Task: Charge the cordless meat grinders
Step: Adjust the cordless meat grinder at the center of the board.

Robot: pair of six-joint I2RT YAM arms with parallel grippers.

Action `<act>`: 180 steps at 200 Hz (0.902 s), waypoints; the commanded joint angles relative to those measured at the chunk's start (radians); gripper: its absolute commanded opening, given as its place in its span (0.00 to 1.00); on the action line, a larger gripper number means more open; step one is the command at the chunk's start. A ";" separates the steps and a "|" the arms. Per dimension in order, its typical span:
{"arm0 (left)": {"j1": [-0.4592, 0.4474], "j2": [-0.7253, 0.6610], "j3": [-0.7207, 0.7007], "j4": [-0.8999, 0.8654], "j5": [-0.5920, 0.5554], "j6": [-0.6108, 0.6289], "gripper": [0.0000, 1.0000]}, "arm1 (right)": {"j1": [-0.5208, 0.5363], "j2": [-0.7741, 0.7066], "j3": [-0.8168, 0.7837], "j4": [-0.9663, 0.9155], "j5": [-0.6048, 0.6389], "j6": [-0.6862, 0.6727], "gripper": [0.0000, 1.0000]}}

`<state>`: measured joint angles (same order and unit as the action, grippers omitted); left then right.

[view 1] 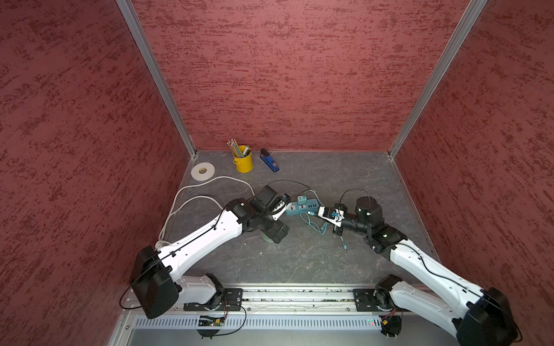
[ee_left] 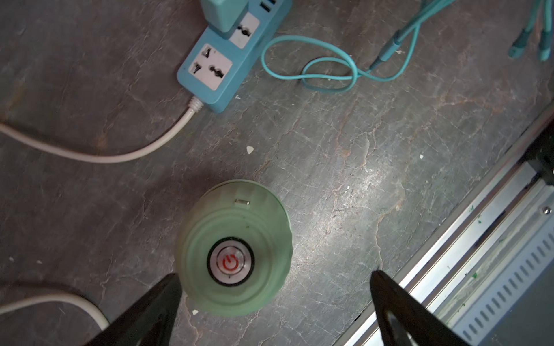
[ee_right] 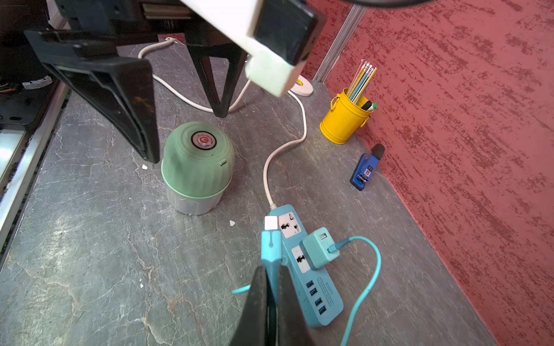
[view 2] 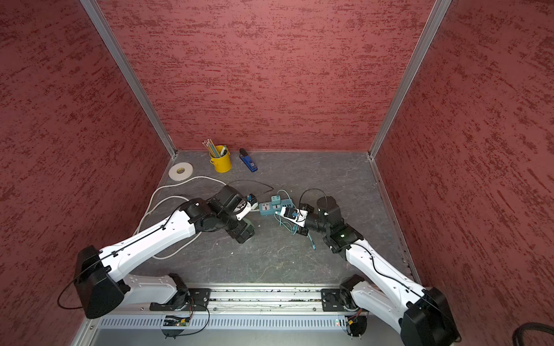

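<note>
Right hand (ee_right: 271, 269): closed tight on a teal plug (ee_right: 271, 242), whose white tip sticks out past the fingertips, just above the near end of the power strip.
Left hand (ee_left: 274, 274): spread wide and holding nothing; it hangs over the meat grinder. One finger (ee_left: 144, 311) is close beside the dome, the other (ee_left: 398, 311) well clear of it. Whether the near one touches cannot be told.
Meat grinder (ee_left: 233, 248): upright on the table (ee_right: 90, 254), near the power strip but apart from it. It has a mint-green dome over a paler base, with the round silver button on top showing a red power mark. A small slot (ee_left: 242, 202) on its side faces the strip. In a top view only a green sliver (view 1: 265, 238) shows under the left arm.
Power strip (ee_right: 314, 287): teal-blue, flat on the table between the two hands.
Adapter (ee_right: 319, 250): teal, plugged into the strip, with a teal cable (ee_right: 368, 269) running from it.
White cord (ee_right: 284, 146): leaves the strip's end and loops across the table.
Back wall: a yellow cup (ee_right: 343, 119) of pencils, a blue stapler (ee_right: 364, 172), and a white tape roll (view 1: 203, 171) in the corner.
</note>
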<state>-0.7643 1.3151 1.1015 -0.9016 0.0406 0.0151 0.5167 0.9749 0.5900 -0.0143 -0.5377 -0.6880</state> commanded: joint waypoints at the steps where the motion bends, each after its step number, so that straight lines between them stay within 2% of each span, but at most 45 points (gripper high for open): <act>1: -0.015 0.027 0.022 -0.002 -0.055 -0.173 1.00 | 0.006 0.001 0.018 0.002 -0.013 -0.001 0.00; 50: -0.014 0.131 0.060 -0.007 -0.105 -0.166 1.00 | 0.006 -0.008 0.025 -0.024 0.004 -0.017 0.00; 94: 0.002 0.169 0.066 -0.039 -0.163 -0.155 1.00 | 0.005 -0.012 0.020 -0.023 0.004 -0.013 0.00; 180: 0.031 0.228 0.038 -0.040 -0.054 -0.087 0.98 | 0.006 -0.001 0.023 -0.018 -0.001 -0.013 0.00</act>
<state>-0.7494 1.5219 1.1454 -0.9291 -0.0559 -0.1131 0.5167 0.9745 0.5900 -0.0353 -0.5369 -0.6994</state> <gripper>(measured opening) 0.992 0.049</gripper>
